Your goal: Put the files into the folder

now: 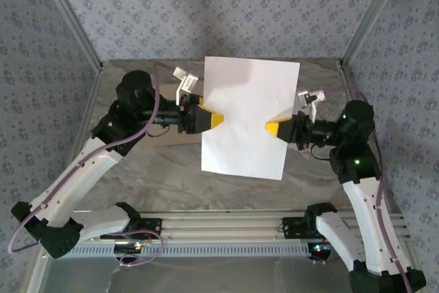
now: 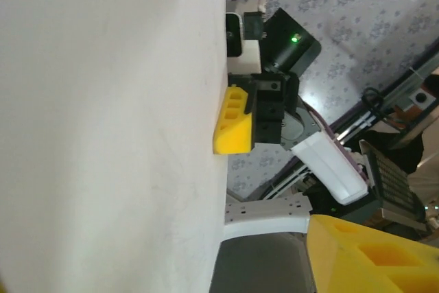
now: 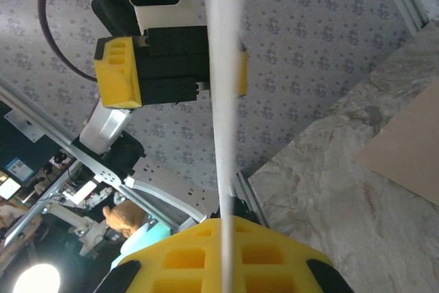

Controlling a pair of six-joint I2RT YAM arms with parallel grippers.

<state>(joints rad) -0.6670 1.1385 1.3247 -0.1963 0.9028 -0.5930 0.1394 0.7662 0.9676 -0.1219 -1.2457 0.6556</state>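
A white sheet, one of the files [image 1: 248, 116], hangs upright in the air over the table, between my two grippers. My right gripper [image 1: 273, 128] is shut on the sheet's right edge. In the right wrist view the paper [image 3: 223, 101] runs edge-on through its closed yellow fingers [image 3: 274, 259]. My left gripper [image 1: 214, 120] is at the sheet's left edge with its jaws open. One yellow finger [image 2: 370, 252] stands apart from the paper [image 2: 110, 128]; the other finger is hidden behind the sheet. A corner of the tan folder [image 3: 405, 145] lies flat on the table.
The marble-patterned tabletop [image 1: 171, 176] lies below the sheet. Patterned walls [image 1: 226, 5] and metal frame posts [image 1: 68, 18] close in the back and sides. A slotted aluminium rail [image 1: 226, 235] runs along the near edge between the arm bases.
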